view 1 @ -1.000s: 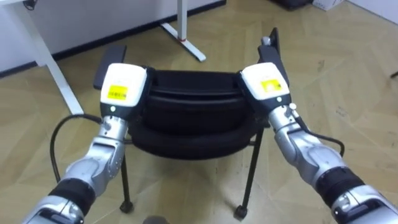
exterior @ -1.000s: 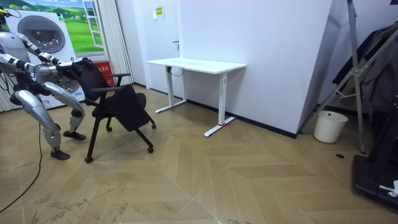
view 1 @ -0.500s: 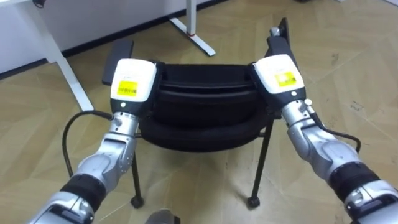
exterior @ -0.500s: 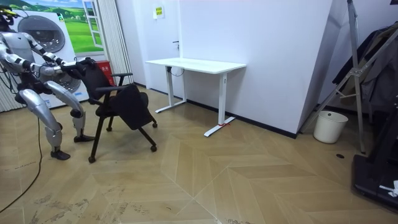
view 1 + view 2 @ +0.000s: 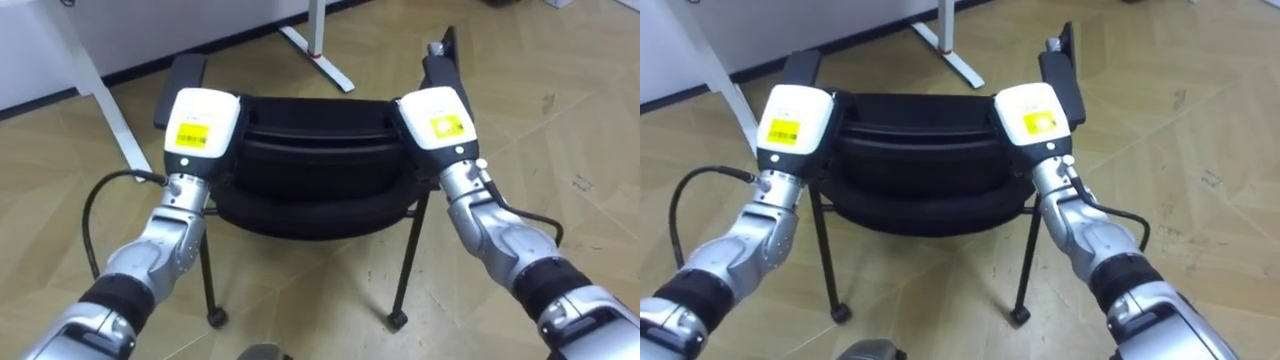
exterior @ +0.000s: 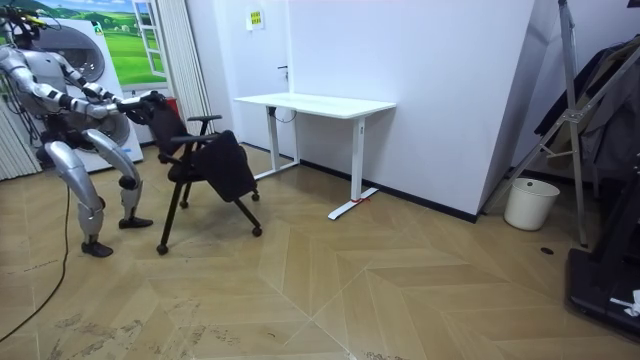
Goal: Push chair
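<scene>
- Here, the black chair (image 5: pixel 315 175) sits centre frame, gripped at its back between your left hand (image 5: pixel 204 125) and right hand (image 5: pixel 436 117).
- Your fingers hide behind it; you cannot tell their grip.
- Push both sides evenly so it rolls straight.

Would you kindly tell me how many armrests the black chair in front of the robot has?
2. One flat black armrest lies just beyond the left hand; the other armrest stands just beyond the right hand.

Herringbone wood floor (image 6: pixel 400 290), black wheeled chair (image 6: pixel 205 165), white desk (image 6: pixel 315 104), white bin (image 6: pixel 530 204) by wall
</scene>
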Controlling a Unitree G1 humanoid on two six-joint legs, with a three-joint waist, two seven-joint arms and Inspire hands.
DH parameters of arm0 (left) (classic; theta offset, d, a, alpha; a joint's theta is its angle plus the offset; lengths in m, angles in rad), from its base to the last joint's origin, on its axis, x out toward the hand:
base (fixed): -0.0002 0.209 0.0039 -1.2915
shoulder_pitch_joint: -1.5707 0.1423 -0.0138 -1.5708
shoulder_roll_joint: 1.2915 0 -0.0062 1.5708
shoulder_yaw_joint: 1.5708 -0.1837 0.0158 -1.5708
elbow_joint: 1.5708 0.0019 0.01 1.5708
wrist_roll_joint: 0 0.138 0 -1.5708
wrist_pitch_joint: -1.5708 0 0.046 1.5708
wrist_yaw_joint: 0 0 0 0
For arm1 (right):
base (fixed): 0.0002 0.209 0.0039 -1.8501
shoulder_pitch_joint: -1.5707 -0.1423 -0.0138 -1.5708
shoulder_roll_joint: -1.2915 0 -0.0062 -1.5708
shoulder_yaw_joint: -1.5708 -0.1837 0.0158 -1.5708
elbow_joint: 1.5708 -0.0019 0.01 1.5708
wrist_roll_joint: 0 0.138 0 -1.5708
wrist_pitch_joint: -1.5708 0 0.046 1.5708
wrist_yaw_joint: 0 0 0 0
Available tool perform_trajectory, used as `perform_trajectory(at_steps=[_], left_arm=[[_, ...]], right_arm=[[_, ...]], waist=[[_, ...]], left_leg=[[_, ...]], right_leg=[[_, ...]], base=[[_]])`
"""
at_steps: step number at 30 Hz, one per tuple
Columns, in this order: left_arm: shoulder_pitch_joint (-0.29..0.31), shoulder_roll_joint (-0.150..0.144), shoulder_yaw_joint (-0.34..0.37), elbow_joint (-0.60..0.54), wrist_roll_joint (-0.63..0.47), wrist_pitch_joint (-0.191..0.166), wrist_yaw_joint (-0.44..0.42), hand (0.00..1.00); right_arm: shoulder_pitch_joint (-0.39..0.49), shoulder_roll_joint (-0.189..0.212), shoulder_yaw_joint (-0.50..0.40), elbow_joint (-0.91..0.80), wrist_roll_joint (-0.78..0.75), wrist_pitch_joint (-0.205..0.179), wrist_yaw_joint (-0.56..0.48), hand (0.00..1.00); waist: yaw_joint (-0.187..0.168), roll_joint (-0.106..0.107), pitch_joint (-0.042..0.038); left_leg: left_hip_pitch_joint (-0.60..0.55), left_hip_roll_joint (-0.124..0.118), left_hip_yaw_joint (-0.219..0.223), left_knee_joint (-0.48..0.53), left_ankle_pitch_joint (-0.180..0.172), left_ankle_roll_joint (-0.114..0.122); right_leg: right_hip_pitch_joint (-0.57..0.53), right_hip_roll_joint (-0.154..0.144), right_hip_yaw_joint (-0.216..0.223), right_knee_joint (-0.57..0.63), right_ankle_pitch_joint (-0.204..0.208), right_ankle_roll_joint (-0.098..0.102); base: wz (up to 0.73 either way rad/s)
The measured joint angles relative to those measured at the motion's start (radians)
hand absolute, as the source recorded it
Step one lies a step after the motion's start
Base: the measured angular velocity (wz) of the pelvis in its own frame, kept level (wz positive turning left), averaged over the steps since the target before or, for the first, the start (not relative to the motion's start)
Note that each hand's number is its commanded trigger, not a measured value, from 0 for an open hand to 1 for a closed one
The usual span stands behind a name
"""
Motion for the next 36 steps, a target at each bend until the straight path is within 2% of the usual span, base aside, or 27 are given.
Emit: perform_trajectory(at_steps=[1, 2, 3, 4, 5, 6, 7, 9, 11, 13, 16, 20, 23, 25, 27, 29, 31, 36], left_arm=[[-0.001, 0.007, 0.010, 0.000, 0.007, -0.006, 0.004, 1.00], [-0.002, 0.012, 0.015, 0.000, 0.010, -0.012, 0.005, 1.00], [-0.003, 0.020, 0.019, 0.001, 0.012, -0.021, 0.013, 1.00], [-0.002, 0.035, 0.028, 0.002, 0.011, -0.026, 0.023, 1.00], [-0.001, 0.040, 0.031, 0.002, 0.009, -0.027, 0.024, 1.00], [0.000, 0.054, 0.031, 0.001, 0.006, -0.026, 0.023, 1.00], [0.000, 0.059, 0.031, -0.002, 0.004, -0.025, 0.023, 1.00], [0.001, 0.053, 0.031, -0.003, 0.002, -0.017, 0.023, 1.00], [0.007, 0.041, 0.031, -0.011, 0.005, -0.004, 0.028, 1.00], [0.011, 0.034, 0.031, -0.020, 0.006, 0.012, 0.032, 1.00], [0.032, 0.025, 0.031, -0.039, 0.006, 0.042, 0.047, 1.00], [0.053, 0.009, 0.030, -0.039, 0.005, 0.074, 0.070, 1.00], [0.063, -0.001, 0.019, -0.044, -0.007, 0.091, 0.075, 1.00], [0.070, -0.016, 0.017, -0.047, -0.011, 0.102, 0.072, 1.00], [0.070, -0.020, 0.016, -0.047, -0.014, 0.102, 0.076, 1.00], [0.068, -0.029, 0.015, -0.051, -0.016, 0.104, 0.072, 1.00], [0.067, -0.032, 0.015, -0.061, -0.016, 0.106, 0.070, 1.00], [0.065, -0.033, 0.016, -0.076, -0.016, 0.105, 0.064, 1.00]], right_arm=[[-0.006, 0.008, 0.001, 0.002, 0.000, 0.004, 0.000, 1.00], [-0.007, 0.011, 0.001, 0.002, 0.001, 0.004, -0.002, 1.00], [-0.012, 0.019, 0.003, 0.001, 0.004, 0.003, -0.003, 1.00], [-0.025, 0.033, 0.010, 0.002, 0.005, 0.006, -0.002, 1.00], [-0.027, 0.041, 0.011, 0.001, 0.005, 0.008, -0.002, 1.00], [-0.027, 0.052, 0.016, 0.000, 0.005, 0.014, -0.004, 1.00], [-0.030, 0.054, 0.017, 0.000, 0.005, 0.014, -0.003, 1.00], [-0.035, 0.053, 0.017, 0.002, 0.007, 0.015, 0.000, 1.00], [-0.036, 0.048, 0.017, 0.002, 0.010, 0.015, 0.003, 1.00], [-0.036, 0.045, 0.017, 0.001, 0.015, 0.015, 0.008, 1.00], [-0.036, 0.044, 0.017, -0.004, 0.015, 0.013, 0.019, 1.00], [-0.026, 0.044, 0.025, -0.009, 0.015, 0.012, 0.032, 1.00], [-0.013, 0.038, 0.030, -0.023, 0.016, 0.015, 0.032, 1.00], [-0.002, 0.031, 0.030, -0.029, 0.016, 0.014, 0.033, 1.00], [-0.001, 0.021, 0.031, -0.033, 0.016, 0.012, 0.028, 1.00], [-0.002, 0.008, 0.033, -0.038, 0.016, 0.005, 0.021, 1.00], [-0.003, 0.000, 0.033, -0.039, 0.016, 0.002, 0.013, 1.00], [-0.009, -0.014, 0.031, -0.028, 0.017, -0.011, -0.003, 1.00]], waist=[[0.005, 0.002, 0.0019], [0.010, 0.006, 0.0048], [0.027, 0.004, 0.0075], [0.043, 0.006, 0.0106], [0.044, 0.008, 0.0109], [0.046, -0.006, 0.0013], [0.044, -0.012, -0.0020], [0.044, -0.016, -0.0009], [0.043, -0.022, 0.0010], [0.037, -0.026, 0.0008], [0.045, -0.028, -0.0005], [0.046, -0.028, -0.0024], [0.033, -0.018, -0.0022], [0.012, -0.011, -0.0033], [-0.001, -0.008, -0.0001], [-0.015, -0.011, -0.0003], [-0.019, -0.015, -0.0024], [-0.021, -0.015, -0.0030]], left_leg=[[0.001, 0.002, -0.015, -0.001, -0.003, -0.004], [0.002, 0.004, -0.023, -0.001, -0.005, -0.007], [0.007, 0.017, -0.037, -0.001, -0.012, -0.014], [0.007, 0.019, -0.063, -0.001, -0.018, -0.026], [0.007, 0.019, -0.082, -0.002, -0.020, -0.036], [0.004, 0.018, -0.102, -0.009, -0.015, -0.052], [0.005, 0.019, -0.104, -0.016, -0.010, -0.069], [0.010, 0.028, -0.109, -0.030, -0.004, -0.083], [0.019, 0.036, -0.107, -0.043, 0.002, -0.093], [0.025, 0.057, -0.092, -0.040, 0.006, -0.100], [0.027, 0.072, -0.077, -0.007, 0.007, -0.102], [0.025, 0.074, -0.076, 0.040, 0.009, -0.101], [0.025, 0.072, -0.084, 0.063, 0.009, -0.099], [0.024, 0.062, -0.082, 0.064, 0.009, -0.099], [0.021, 0.054, -0.076, 0.051, 0.009, -0.099], [0.021, 0.042, -0.054, 0.030, 0.009, -0.099], [0.016, 0.029, -0.054, 0.016, 0.009, -0.098], [0.016, 0.013, -0.054, 0.007, 0.001, -0.085]], right_leg=[[-0.019, 0.008, 0.012, 0.023, 0.027, 0.000], [-0.026, 0.017, 0.017, 0.026, 0.030, 0.001], [-0.044, 0.054, 0.053, -0.014, 0.021, 0.002], [-0.068, 0.087, 0.066, -0.078, 0.029, -0.003], [-0.075, 0.097, 0.059, -0.092, 0.057, -0.021], [-0.071, 0.101, 0.042, -0.100, 0.069, -0.053], [-0.054, 0.101, 0.014, -0.105, 0.057, -0.074], [-0.039, 0.101, -0.010, -0.106, 0.043, -0.092], [-0.022, 0.100, -0.028, -0.106, 0.028, -0.101], [-0.006, 0.103, -0.052, -0.105, 0.003, -0.106], [0.000, 0.110, -0.054, -0.096, -0.021, -0.113], [0.020, 0.110, -0.053, -0.069, -0.054, -0.110], [0.054, 0.106, -0.073, -0.068, -0.065, -0.109], [0.072, 0.091, -0.089, -0.064, -0.076, -0.099], [0.070, 0.078, -0.097, -0.061, -0.078, -0.096], [0.062, 0.054, -0.103, -0.048, -0.082, -0.088], [0.047, 0.041, -0.101, -0.040, -0.082, -0.084], [0.026, 0.026, -0.092, -0.028, -0.076, -0.077]], base=[[0.00], [-0.29], [-0.48], [-0.40], [0.09], [0.37], [0.36], [0.27], [0.34], [0.35], [0.07], [0.07], [0.21], [0.30], [0.25], [0.24], [0.09], [-0.02]])
